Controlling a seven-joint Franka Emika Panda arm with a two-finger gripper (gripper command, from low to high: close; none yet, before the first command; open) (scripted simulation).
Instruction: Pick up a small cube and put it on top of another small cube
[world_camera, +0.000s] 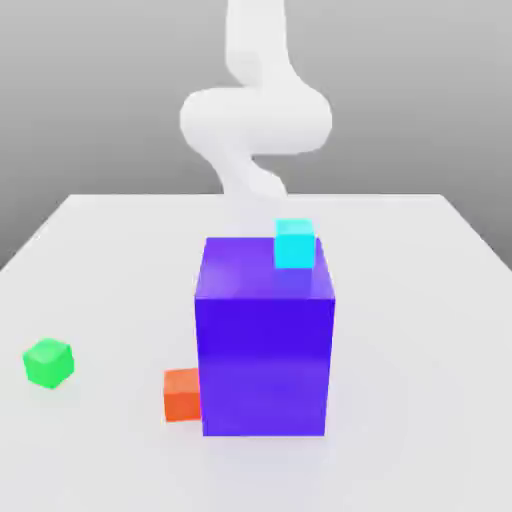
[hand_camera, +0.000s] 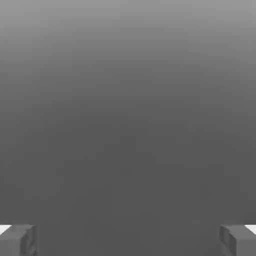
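Small cyan cube (world_camera: 294, 244): that is the one small cube I can see sitting up high. It rests on the top face of a tall blue block (world_camera: 265, 350), toward the far edge and on the exterior view's right of that face. It looks square to the block and upright.

On my hand view the gripper (hand_camera: 128, 240) is released. The two grey fingers (hand_camera: 17, 240) stand wide apart at opposite corners of the picture, with nothing between them but plain grey background. I am holding nothing.

The blue block stands near the middle of the white table (world_camera: 100, 260). An orange cube (world_camera: 182, 394) lies on the table at the foot of the block, on the exterior view's left. It is right against the block's side, and I cannot tell whether they actually touch. A green cube (world_camera: 48, 362) sits well apart from both, farther to the exterior view's left, alone on the table top.

Behind the block the white arm (world_camera: 255, 120) rises and curls above the far edge of the table. Its lower part is hidden by the block and the cyan cube.
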